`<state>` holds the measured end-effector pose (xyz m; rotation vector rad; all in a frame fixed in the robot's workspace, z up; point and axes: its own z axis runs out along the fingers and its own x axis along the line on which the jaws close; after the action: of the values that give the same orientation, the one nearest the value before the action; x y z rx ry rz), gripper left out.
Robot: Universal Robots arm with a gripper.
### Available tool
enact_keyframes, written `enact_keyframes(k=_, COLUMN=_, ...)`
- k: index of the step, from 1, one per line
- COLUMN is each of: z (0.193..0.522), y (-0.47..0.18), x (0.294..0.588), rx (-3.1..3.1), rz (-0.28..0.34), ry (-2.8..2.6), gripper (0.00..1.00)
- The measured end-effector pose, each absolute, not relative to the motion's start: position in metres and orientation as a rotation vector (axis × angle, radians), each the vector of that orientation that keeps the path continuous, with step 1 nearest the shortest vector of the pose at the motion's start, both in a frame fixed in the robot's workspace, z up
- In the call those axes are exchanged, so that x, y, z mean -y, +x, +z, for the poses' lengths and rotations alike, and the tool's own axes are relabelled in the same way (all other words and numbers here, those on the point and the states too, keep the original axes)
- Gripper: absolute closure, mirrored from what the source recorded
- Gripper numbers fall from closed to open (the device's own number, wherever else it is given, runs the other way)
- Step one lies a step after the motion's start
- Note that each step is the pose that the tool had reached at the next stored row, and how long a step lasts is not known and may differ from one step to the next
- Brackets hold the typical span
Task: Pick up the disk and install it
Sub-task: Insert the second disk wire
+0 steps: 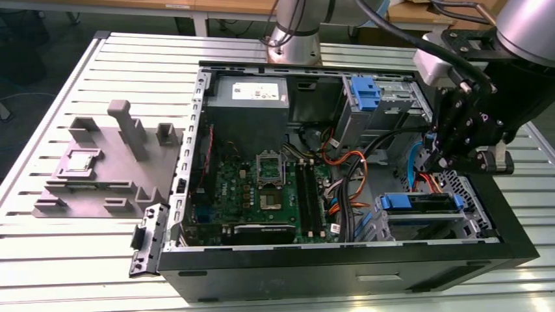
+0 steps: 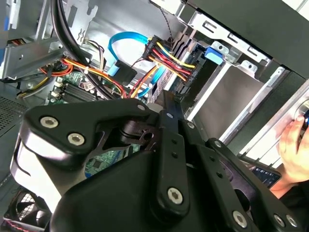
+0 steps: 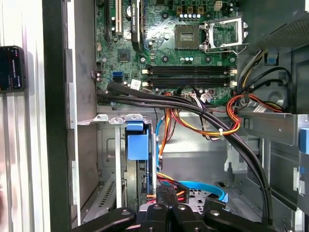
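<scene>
Exterior view: an open computer case (image 1: 347, 260) lies on a slatted metal table (image 1: 78, 260), with a grey moulded fixture (image 1: 104, 169) beside it on the exterior view's left. The gripper (image 1: 458, 156) hangs over the case's corner on the exterior view's right, just above a drive cage. There the disk (image 1: 416, 203) sits in its blue carrier. A second blue carrier (image 1: 365, 91) stands in the far bay, next to the power supply (image 1: 251, 94). Between the two bays, orange and black cables (image 1: 351, 175) loop across the case floor beside the motherboard (image 1: 260, 188).

The first wrist view looks down past the gripper (image 3: 166, 210) at the disk (image 3: 137, 141). It is seen edge-on in the cage, set off from the case wall by an empty gap. A thick black cable bundle (image 3: 193, 104) crosses between the cage and the motherboard (image 3: 169, 48). A dark phone (image 3: 10, 68) lies on the table outside the wall.

In the second wrist view the gripper's (image 2: 169, 113) black linkage blocks most of the scene. Beyond it are red, yellow and blue wires (image 2: 164, 55), and a person's hand (image 2: 295, 145) at the edge.

The gripper's tips are cut off or hidden by its own body, so I cannot tell whether it is wide, narrow or touching the disk.
</scene>
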<state>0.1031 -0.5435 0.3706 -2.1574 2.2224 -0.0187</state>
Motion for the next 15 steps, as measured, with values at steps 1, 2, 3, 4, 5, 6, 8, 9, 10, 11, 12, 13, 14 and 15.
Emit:
enact_keyframes(k=1, z=0.3723, y=0.1031, x=0.5435, rx=-2.222, rz=-0.019, ry=-2.157, gripper=0.9)
enact_keyframes(k=2, z=0.3737, y=0.1031, x=0.5435, rx=-2.222, rz=-0.019, ry=-2.157, gripper=0.9)
enact_keyframes(k=3, z=0.375, y=0.1031, x=0.5435, rx=-2.222, rz=-0.019, ry=-2.157, gripper=0.9)
enact_keyframes(k=4, z=0.376, y=0.1031, x=0.5434, rx=-2.222, rz=-0.019, ry=-2.157, gripper=0.9)
enact_keyframes(k=5, z=0.3767, y=0.1032, x=0.5434, rx=-2.222, rz=-0.019, ry=-2.157, gripper=0.9)
enact_keyframes(k=6, z=0.3771, y=0.1031, x=0.5433, rx=-2.222, rz=-0.019, ry=-2.157, gripper=0.9)
enact_keyframes(k=8, z=0.3772, y=0.1032, x=0.5427, rx=-2.222, rz=-0.018, ry=-2.158, gripper=0.9)
enact_keyframes(k=9, z=0.3773, y=0.1032, x=0.5424, rx=-2.222, rz=-0.019, ry=-2.158, gripper=0.9)
enact_keyframes(k=10, z=0.3773, y=0.1032, x=0.5419, rx=-2.222, rz=-0.019, ry=-2.157, gripper=0.9)
enact_keyframes(k=11, z=0.3773, y=0.1031, x=0.5411, rx=-2.223, rz=-0.019, ry=-2.158, gripper=0.9)
enact_keyframes(k=12, z=0.3773, y=0.1031, x=0.5399, rx=-2.223, rz=-0.019, ry=-2.158, gripper=0.9)
enact_keyframes(k=13, z=0.3773, y=0.1031, x=0.5381, rx=-2.223, rz=-0.019, ry=-2.158, gripper=0.9)
enact_keyframes(k=14, z=0.3773, y=0.1031, x=0.5362, rx=-2.223, rz=-0.019, ry=-2.158, gripper=0.9)
enact_keyframes(k=15, z=0.3772, y=0.1032, x=0.5346, rx=-2.223, rz=-0.019, ry=-2.158, gripper=0.9)
